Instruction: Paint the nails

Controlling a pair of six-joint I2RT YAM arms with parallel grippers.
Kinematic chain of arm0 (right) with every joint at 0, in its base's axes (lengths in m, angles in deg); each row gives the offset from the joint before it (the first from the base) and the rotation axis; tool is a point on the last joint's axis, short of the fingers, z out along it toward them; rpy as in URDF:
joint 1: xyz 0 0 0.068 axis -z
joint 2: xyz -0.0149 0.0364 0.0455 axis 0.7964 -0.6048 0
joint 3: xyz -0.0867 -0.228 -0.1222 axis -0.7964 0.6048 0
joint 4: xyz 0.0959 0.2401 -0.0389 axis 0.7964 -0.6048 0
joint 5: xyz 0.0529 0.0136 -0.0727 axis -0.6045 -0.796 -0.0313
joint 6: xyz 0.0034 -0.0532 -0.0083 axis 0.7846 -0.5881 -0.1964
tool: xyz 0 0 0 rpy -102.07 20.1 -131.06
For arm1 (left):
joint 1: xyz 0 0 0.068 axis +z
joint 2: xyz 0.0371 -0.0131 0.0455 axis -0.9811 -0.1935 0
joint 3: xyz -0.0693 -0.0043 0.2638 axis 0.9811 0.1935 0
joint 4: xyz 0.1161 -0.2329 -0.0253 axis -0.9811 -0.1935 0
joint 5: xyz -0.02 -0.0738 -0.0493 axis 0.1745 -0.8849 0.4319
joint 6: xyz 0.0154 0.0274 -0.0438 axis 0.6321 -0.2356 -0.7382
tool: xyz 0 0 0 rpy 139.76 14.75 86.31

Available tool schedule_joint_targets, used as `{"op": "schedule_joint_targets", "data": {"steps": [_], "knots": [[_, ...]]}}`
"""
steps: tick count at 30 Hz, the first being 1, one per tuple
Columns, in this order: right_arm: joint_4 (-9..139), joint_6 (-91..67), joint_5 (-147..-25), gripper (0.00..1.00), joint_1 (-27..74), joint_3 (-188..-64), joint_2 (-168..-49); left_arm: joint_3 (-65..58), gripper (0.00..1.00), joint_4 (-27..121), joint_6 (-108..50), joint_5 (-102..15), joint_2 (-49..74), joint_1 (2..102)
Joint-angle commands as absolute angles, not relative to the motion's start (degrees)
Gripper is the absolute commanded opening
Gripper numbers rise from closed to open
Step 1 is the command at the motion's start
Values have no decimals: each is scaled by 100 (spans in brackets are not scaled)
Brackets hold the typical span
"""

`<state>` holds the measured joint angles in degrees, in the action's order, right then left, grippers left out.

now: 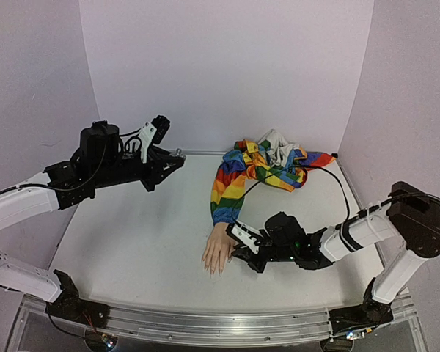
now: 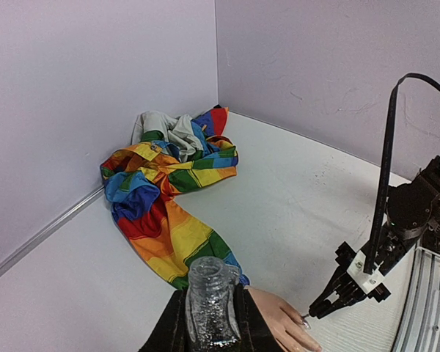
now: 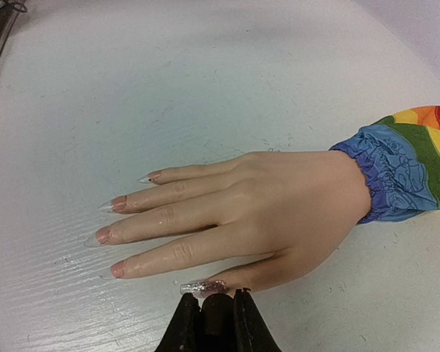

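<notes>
1. Found pale skin-toned mannequin hand [image 3: 271, 202] palm down on white desk [image 3: 205, 73], fingers toward 6 o'clock in the top view, rainbow-striped fabric sleeve [image 3: 411, 161] trailing toward 1 o'clock.
2. Saw long pointed nails [image 3: 103, 236] at the fingertips, with glitter on the thumb nail [image 3: 203, 287].
3. Noted right tool [image 3: 216, 312] pinched narrow on a small dark piece, just beside the thumb nail, at 3 o'clock of the hand.
4. Noted left tool [image 2: 209, 334] clamped on an uncapped clear glittery bottle [image 2: 207, 293], well apart at 10 o'clock.

White table [image 1: 132, 235]: mannequin hand [image 1: 218, 253] lies palm down, midway across, near front edge; rainbow sleeve [image 1: 231, 192] stretches from it toward far right corner, bunched there.
</notes>
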<state>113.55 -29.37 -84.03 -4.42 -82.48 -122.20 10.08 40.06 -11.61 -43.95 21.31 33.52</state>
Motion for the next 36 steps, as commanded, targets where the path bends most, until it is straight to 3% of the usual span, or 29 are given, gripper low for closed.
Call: {"op": "schedule_joint_targets", "data": {"steps": [1, 30, 36], "knots": [[11379, -2924, -8504, 0, -472, -8450, -12276, 983, 0, 4343, -1128, -4447, 2278, 3384], [11433, -2897, -9141, 0, -471, -8194, -11979, 987, 0, 4341, -1118, -4456, 2279, 3384], [11440, -2906, -8539, 0, -478, -7982, -11586, 986, 0, 4341, -1125, -4472, 2253, 3384]]}}
